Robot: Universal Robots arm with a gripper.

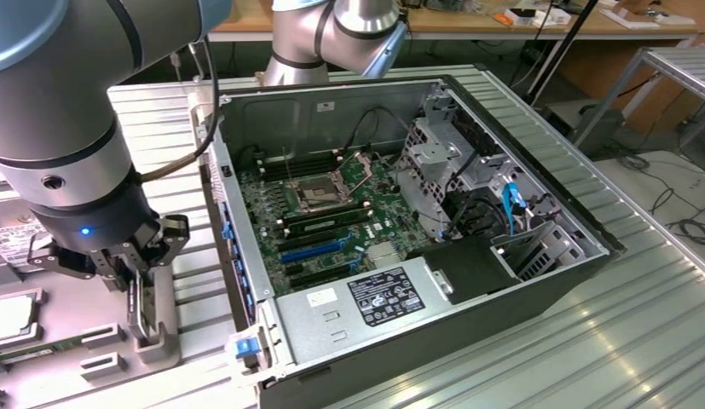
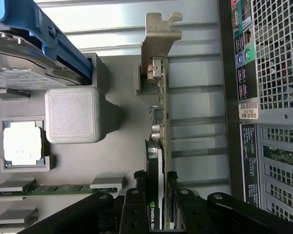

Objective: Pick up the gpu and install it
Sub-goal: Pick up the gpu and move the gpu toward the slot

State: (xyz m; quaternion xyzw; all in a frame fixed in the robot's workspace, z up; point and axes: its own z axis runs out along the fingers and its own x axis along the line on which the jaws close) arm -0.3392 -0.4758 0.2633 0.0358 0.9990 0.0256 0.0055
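Observation:
The gpu [image 2: 159, 127] stands on edge in a slot of the grey parts tray [image 2: 118, 161], seen edge-on, with its silver bracket [image 2: 158, 34] at the end away from the gripper. My gripper [image 2: 156, 196] straddles the card's near end, one black finger [image 2: 136, 197] pressed against each face, shut on it. In the exterior view the gripper [image 1: 130, 274] hangs at the exterior view's left, beside the open computer case, and the gpu [image 1: 137, 305] drops from the fingers into the tray's holder.
The open computer case [image 1: 534, 281] lies on its side with the motherboard [image 1: 329, 204], a blue expansion slot [image 1: 312, 250] and the power supply [image 1: 375, 298] exposed. The tray also carries a processor [image 2: 22, 144], a hard drive [image 2: 29, 53], a memory stick [image 2: 49, 190] and a grey block [image 2: 71, 114].

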